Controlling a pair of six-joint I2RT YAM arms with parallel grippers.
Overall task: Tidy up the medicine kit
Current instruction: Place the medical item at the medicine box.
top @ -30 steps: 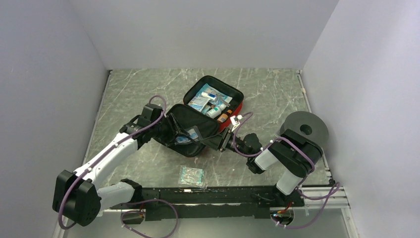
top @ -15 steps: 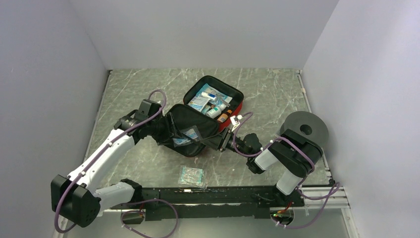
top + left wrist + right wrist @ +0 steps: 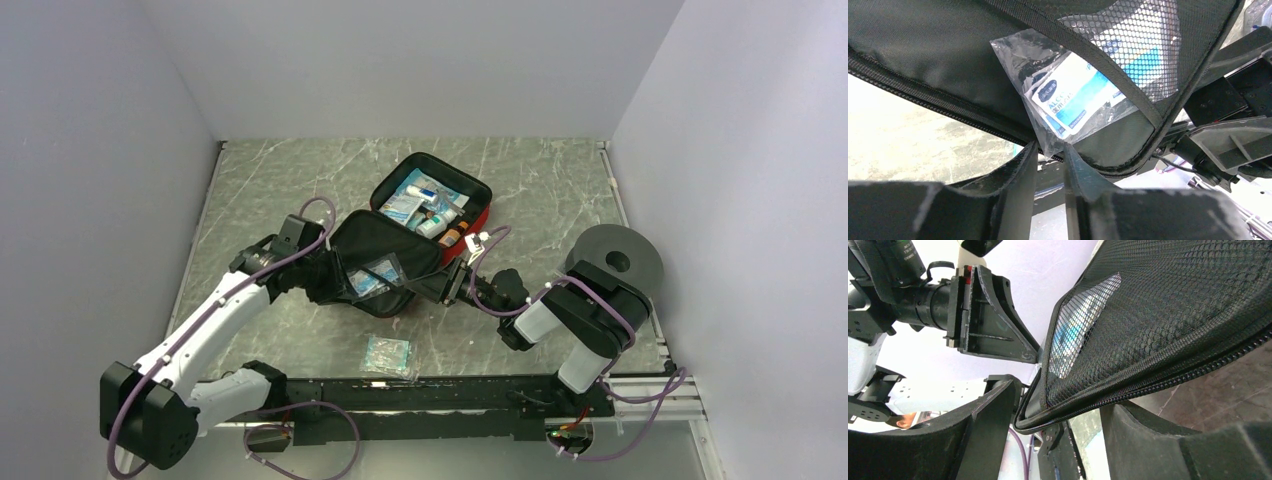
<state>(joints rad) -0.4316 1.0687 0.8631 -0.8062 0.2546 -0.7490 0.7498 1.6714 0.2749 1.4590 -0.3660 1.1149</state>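
Left end effector [image 3: 1050, 150] newly narrowed about clear "ALCO" packet [image 3: 1073, 95] in mesh pocket [image 3: 1138, 35] of red soft-shell medicine kit [image 3: 483, 222]; right end effector [image 3: 1060, 400] wide.

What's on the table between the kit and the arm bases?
One clear packet, lying flat on the table, apart from the kit. It shows in the top view.

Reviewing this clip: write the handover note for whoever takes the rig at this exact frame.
Left claw: narrow but open, corner of the alcohol-pad packet between its jaws; grip unconfirmed.
Right claw: open, straddling the lid rim.
Medicine kit: unzipped, far half full of supplies.
Done: packet partly under the lid's mesh pocket.
To do: seat that packet, stow the second packet lying on the table, zip up.
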